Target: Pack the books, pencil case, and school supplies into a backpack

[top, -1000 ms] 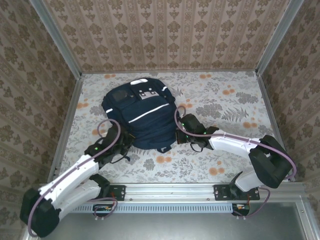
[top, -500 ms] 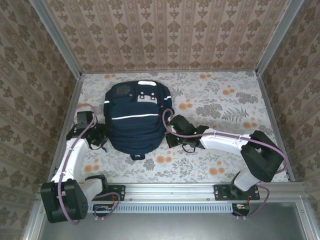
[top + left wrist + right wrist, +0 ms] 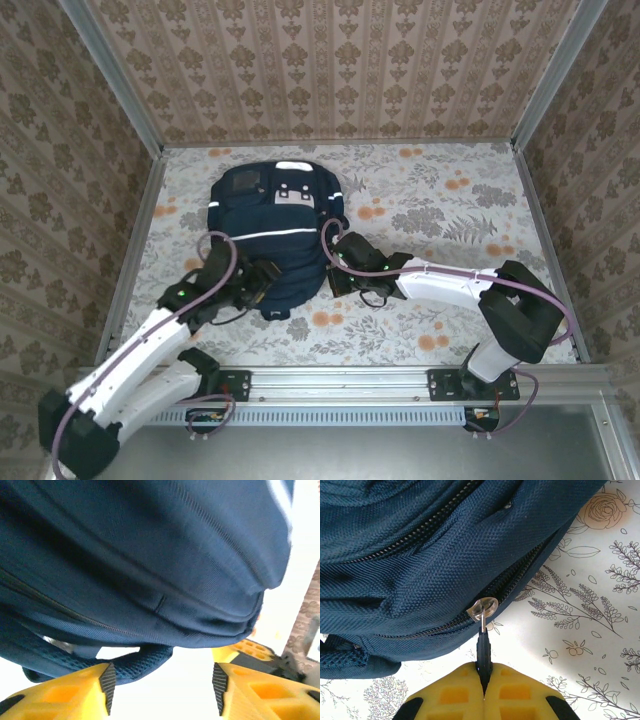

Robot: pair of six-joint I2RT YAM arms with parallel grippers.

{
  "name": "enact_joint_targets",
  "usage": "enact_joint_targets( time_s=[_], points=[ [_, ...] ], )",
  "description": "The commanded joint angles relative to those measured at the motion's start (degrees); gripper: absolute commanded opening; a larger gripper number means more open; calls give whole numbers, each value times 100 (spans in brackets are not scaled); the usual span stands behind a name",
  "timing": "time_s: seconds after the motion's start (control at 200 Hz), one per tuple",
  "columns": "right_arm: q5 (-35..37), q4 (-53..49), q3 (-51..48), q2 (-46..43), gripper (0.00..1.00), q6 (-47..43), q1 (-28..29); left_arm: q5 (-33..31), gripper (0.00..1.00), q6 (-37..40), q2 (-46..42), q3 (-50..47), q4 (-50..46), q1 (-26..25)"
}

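Two robot arms close in on the navy backpack lying flat on a flower-printed table; the bag sits directly ahead of both grippers, its near end caught between them. The right gripper has its yellow fingers pressed tight on the black zipper pull, with no gap between the tips; the pull runs straight out from the fingertips to a small metal ring on the zipper, which curves along the backpack's lower seam just in front of the fingers; whether the zipper is done up past the ring cannot be told. Off to that gripper's right lies bare printed cloth. The left gripper stands wide apart, its two black pads holding nothing; the backpack's dark fabric bulges just beyond and above the fingertips; a loop of blue mesh strap hangs from the bag toward the open space between the fingers, apart from both pads as far as can be seen. From overhead, the left gripper meets the bag's near left corner and the right gripper its near right edge; the backpack's white stripe and pale patch lie farther off, beyond both grippers.
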Motion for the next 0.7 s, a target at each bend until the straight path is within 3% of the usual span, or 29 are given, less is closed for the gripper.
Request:
enact_joint_targets(
  time_s=[0.0,0.145,0.285,0.36,0.435,0.465,0.695],
  points=[
    [62,100,121,11,0,2,33,-679,65,-843,583,160,929,-507],
    [55,105,60,-49,0,2,35,-945,71,-839,1511,674,1082,-704],
    [68,156,-24,-130,0,65,49,-1211,70,-1019,1935,732,1030,-739],
    [82,175,-75,-176,0,93,48,-1254,56,-1004,2079,705,1018,-743],
    [166,157,-100,-209,0,95,46,-1294,13,-950,2097,661,973,-744],
    [210,129,-111,-220,0,83,46,-1375,0,-964,2044,661,851,-752],
    [621,-67,-99,-141,0,-141,-303,-1976,0,-738,993,658,-272,-708]
  ],
)
